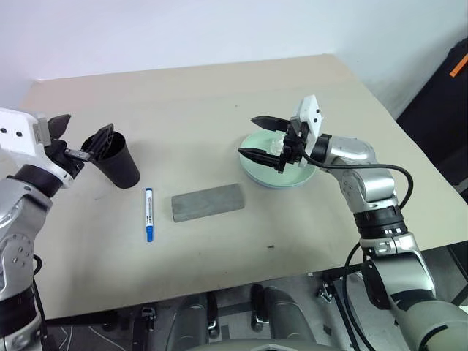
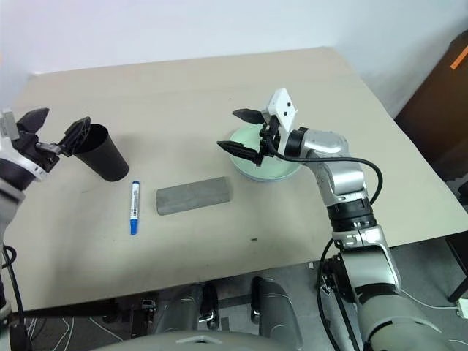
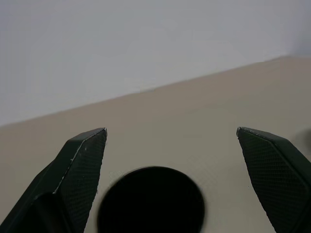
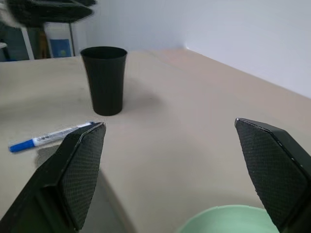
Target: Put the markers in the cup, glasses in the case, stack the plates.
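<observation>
my left hand (image 1: 77, 135) hangs open just above the black cup (image 1: 121, 162) at the counter's (image 1: 190, 88) left side. the blue-capped marker (image 1: 148, 213) lies to the cup's right and nearer, the grey case (image 1: 208, 202) right of it. my right hand (image 1: 259, 137) is spread open above the mint plate's (image 1: 292, 177) left rim.

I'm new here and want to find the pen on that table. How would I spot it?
On the beige table, look near the robot's left side, between the black cup and the flat grey case. The marker lies there: slim, white, with a blue cap at its near end.
</observation>
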Available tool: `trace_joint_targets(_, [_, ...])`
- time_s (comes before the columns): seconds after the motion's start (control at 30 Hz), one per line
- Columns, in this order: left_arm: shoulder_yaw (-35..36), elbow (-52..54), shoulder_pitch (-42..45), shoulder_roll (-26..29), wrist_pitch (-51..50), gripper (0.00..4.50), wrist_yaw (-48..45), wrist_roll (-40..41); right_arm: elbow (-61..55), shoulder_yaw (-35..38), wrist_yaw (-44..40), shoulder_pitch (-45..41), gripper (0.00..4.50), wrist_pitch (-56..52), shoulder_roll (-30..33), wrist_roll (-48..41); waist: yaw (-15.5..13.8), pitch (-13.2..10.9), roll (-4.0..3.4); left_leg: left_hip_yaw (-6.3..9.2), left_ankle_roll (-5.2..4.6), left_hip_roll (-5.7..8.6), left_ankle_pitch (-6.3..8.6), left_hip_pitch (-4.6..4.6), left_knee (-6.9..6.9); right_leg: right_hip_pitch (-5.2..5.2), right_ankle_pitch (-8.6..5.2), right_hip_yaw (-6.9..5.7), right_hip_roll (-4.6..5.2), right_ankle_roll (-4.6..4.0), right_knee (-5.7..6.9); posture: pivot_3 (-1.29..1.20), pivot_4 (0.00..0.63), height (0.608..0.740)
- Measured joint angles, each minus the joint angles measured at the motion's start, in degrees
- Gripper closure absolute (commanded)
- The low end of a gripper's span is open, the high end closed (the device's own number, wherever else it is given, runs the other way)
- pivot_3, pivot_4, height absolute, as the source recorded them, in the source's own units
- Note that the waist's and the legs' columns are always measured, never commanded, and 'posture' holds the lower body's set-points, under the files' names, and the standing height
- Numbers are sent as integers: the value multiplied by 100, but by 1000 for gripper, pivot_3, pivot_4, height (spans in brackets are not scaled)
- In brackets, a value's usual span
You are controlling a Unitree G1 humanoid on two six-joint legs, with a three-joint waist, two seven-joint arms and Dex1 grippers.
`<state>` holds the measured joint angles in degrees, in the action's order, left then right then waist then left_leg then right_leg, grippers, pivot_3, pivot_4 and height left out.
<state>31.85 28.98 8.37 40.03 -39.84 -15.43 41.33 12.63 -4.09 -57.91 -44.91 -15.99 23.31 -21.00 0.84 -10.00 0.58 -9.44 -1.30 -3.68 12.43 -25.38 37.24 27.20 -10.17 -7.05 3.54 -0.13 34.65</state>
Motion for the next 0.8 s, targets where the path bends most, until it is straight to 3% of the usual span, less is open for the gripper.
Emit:
trace_joint_targets(0.2, [340, 1038, -460, 69, -1255, 17, 795, 1428, 505, -1, -211, -207, 0, 307, -95, 88, -2, -1, 1, 3, 7, 0, -4, 5, 8, 1, 2, 1, -2, 6, 22, 0, 150, 740])
trace_joint_targets(0.47, [262, 1246, -309, 112, -2415, 17, 2959, 2634, 773, -2, -335, -349, 0, 505, -201, 207, -7, -1, 0, 13, 9, 2, -5, 12, 14, -3, -5, 1, 1, -9, 36, 0, 150, 740])
trace_joint_targets(0.8, [-417, 1075, -591, -236, -2600, 17, 3914, 2809, 777, -2, -329, -349, 0, 515, -202, 264, -10, -1, 1, 14, 21, 3, -12, 11, 11, 1, -5, 3, -1, -10, 38, 0, 150, 740])
